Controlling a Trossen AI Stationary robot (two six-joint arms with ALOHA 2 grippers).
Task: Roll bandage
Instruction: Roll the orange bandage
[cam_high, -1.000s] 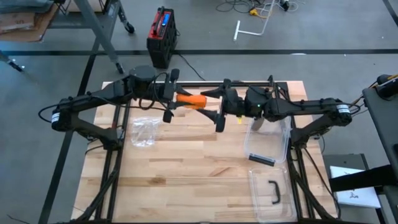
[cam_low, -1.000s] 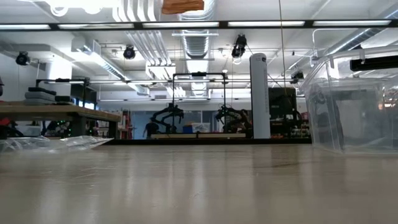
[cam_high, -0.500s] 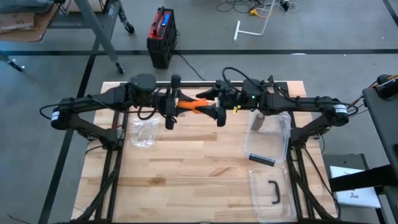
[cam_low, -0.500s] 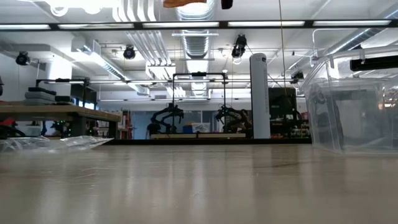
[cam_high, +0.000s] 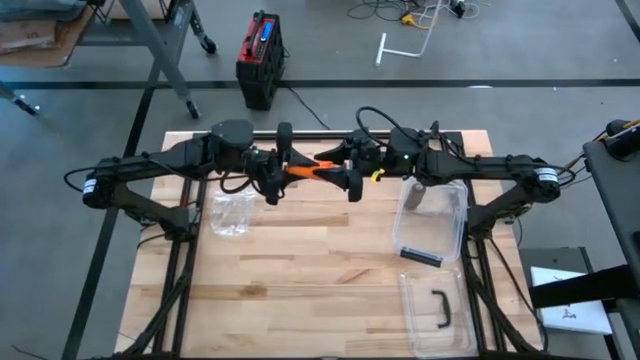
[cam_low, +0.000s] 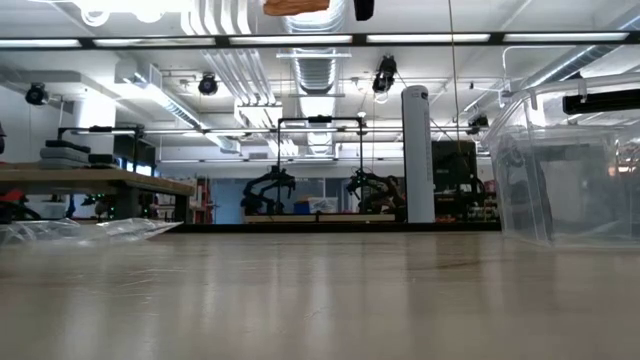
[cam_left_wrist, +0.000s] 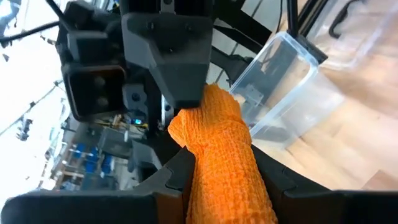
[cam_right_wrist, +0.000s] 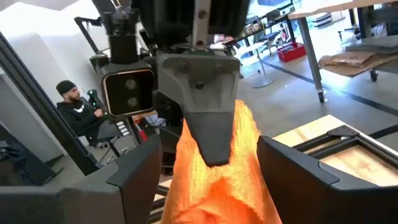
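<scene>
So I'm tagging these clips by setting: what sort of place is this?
Most likely a robotics lab or workshop: more robot arms stand on benches in the background, ducts run exposed under the ceiling, and the wooden table sits on bare concrete floor.

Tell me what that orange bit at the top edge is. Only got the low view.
Observer: It's an orange bandage, held in the air above the far middle of the table.
Operator: Who has it?
Observer: The left end effector is shut on one end; its wrist view shows the cloth between its fingers.
Operator: Right arm?
Observer: The right end effector is at the bandage's other end, facing the left one.
</scene>
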